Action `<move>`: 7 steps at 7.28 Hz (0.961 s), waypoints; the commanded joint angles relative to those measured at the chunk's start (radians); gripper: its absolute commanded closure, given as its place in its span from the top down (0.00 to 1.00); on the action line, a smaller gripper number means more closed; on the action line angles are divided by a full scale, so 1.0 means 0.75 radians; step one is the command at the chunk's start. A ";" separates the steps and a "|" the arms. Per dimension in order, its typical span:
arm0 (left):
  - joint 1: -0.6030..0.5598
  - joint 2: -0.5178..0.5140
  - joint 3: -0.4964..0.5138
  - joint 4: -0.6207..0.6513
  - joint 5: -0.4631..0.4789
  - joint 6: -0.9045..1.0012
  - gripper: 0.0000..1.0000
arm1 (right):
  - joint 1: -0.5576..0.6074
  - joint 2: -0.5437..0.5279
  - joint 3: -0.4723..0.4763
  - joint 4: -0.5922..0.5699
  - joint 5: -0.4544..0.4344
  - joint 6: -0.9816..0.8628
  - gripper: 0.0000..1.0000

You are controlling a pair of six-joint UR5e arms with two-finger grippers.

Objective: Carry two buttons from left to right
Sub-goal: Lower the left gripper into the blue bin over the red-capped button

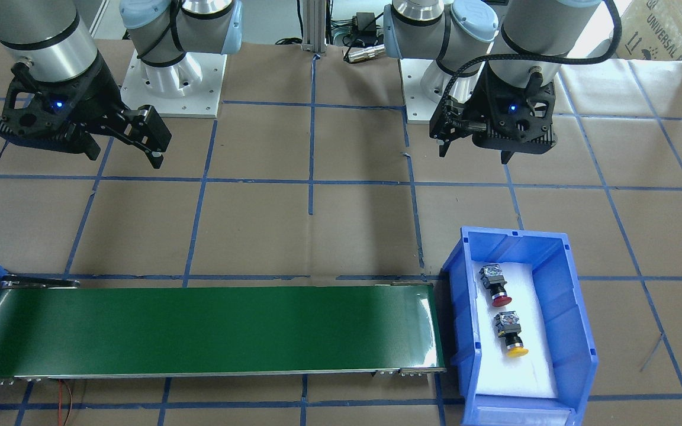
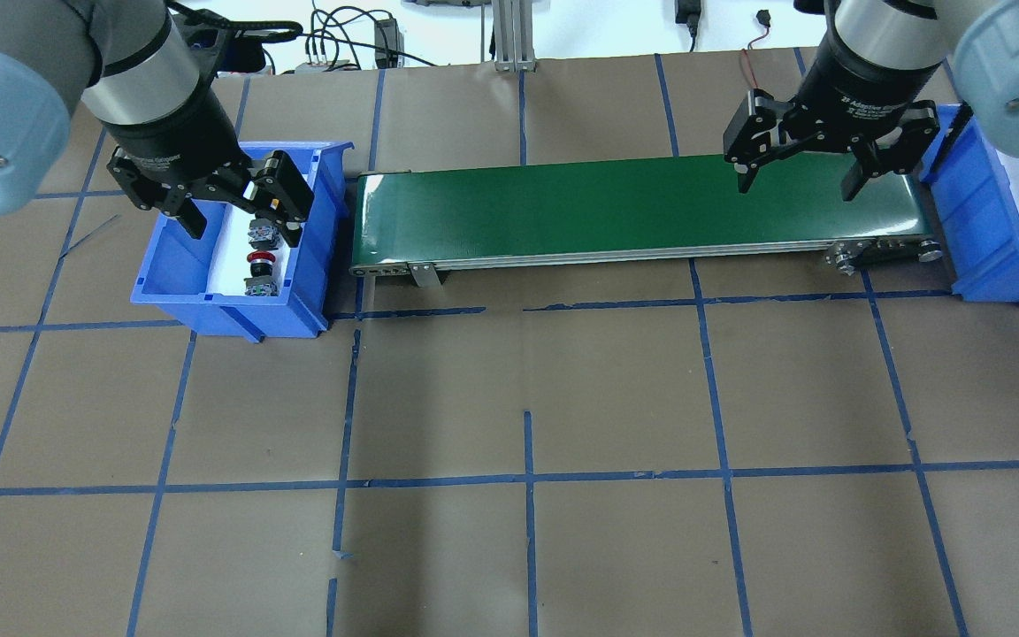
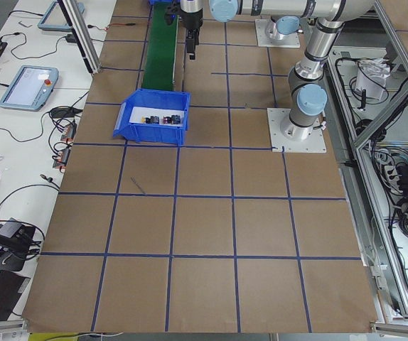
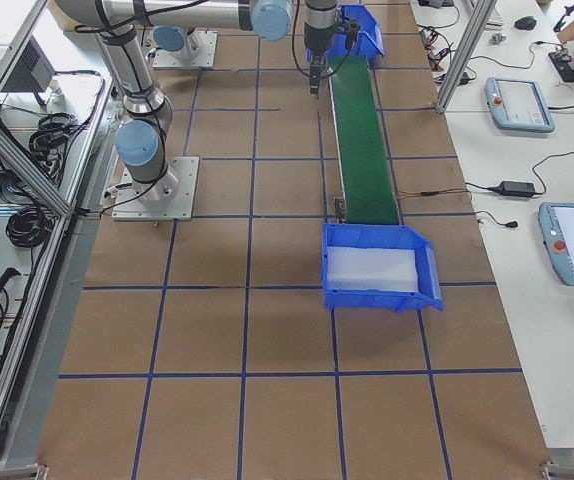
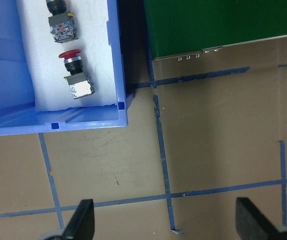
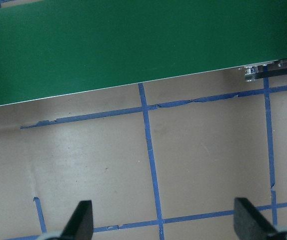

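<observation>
Two buttons lie on white foam in a blue bin point(image 1: 578, 331) at the belt's left end. The red-capped button point(image 1: 495, 285) and the yellow-capped button point(image 1: 511, 334) lie apart, on their sides. In the left wrist view the red button point(image 5: 73, 72) shows whole and the yellow one's body point(image 5: 61, 27) shows with its cap cut off. My left gripper point(image 1: 474, 155) is open and empty, high above the table on the robot's side of the bin. My right gripper point(image 2: 797, 181) is open and empty, high above the table on the robot's side of the belt's right end.
A green conveyor belt point(image 2: 633, 203) runs between the left bin point(image 2: 173, 265) and a second blue bin point(image 4: 377, 265) with bare white foam at the right end. Brown paper with blue tape lines covers the table point(image 2: 527, 398).
</observation>
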 commanded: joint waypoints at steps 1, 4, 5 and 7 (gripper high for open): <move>-0.001 0.004 -0.004 0.002 0.000 0.001 1.00 | -0.005 0.019 -0.032 -0.036 0.001 -0.032 1.00; 0.007 0.014 -0.007 0.004 0.002 0.005 1.00 | -0.005 0.076 -0.087 -0.020 -0.009 -0.032 1.00; 0.011 0.016 0.002 0.016 0.004 0.005 1.00 | -0.005 0.076 -0.085 -0.026 -0.009 -0.032 1.00; 0.180 -0.008 -0.021 -0.004 0.014 0.007 1.00 | -0.005 0.076 -0.081 -0.026 -0.005 -0.032 1.00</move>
